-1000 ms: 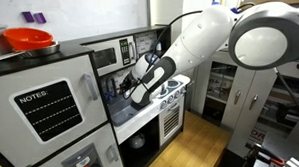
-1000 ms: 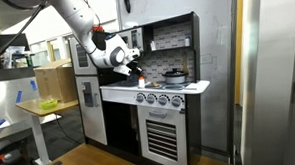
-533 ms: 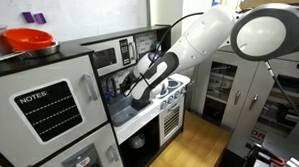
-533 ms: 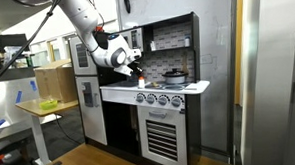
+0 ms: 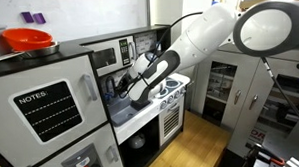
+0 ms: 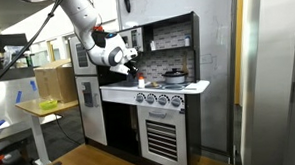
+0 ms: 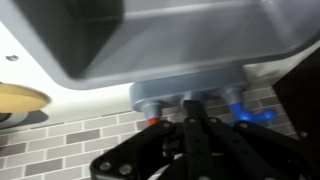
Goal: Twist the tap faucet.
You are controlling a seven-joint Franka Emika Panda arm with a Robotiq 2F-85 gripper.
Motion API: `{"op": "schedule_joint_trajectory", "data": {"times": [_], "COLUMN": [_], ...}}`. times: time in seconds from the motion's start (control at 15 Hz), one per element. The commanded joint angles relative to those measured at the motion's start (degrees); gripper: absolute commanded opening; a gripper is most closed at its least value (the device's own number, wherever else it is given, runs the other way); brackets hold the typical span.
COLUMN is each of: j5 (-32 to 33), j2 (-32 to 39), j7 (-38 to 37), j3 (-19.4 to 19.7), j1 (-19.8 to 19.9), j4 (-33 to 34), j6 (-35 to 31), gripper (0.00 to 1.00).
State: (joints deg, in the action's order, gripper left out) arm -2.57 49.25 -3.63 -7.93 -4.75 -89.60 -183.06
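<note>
the tap faucet is being shown in the wrist view as a grey base at the rim of the grey sink basin. a red handle and a blue handle are being seen at its two ends, with a brick-pattern wall beside it. the gripper is being held right at the middle of that base, its fingers drawn close together. whether anything is being pinched between them cannot be told. in both exterior views the gripper is being held over the back of the toy kitchen's desk, where the tap faucet is too small to be made out. a dark pot is being seen further along the desk.
</note>
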Motion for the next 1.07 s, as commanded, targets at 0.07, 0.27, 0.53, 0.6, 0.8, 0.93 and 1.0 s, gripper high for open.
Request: {"op": "schedule_joint_trajectory", "data": {"times": [0.07,0.27,0.53,0.6,0.8,0.93,1.0], "j5": [-0.09,-0.23,-1.84,-2.11,-3.25,-4.07,-4.33], "j2": [-6.79,-9.17,-11.92,-12.60,-14.49,-15.97,-16.96], "j7": [-0.46,-0.65,-3.40,-3.97,-7.46,-10.62,-12.29], "j3": [0.62,0.58,5.40,6.25,10.25,14.75,17.93], "j1": [-5.35,-7.11,-9.25,-9.45,-11.99,-15.64,-18.30], "j4": [-7.48,-9.81,-13.75,-14.95,-18.32,-20.47,-21.73], "j6": [-0.82,-1.02,0.19,0.37,0.69,1.57,2.26], "gripper": [0.00,0.00,0.00,0.00,0.00,0.00,0.00]}}
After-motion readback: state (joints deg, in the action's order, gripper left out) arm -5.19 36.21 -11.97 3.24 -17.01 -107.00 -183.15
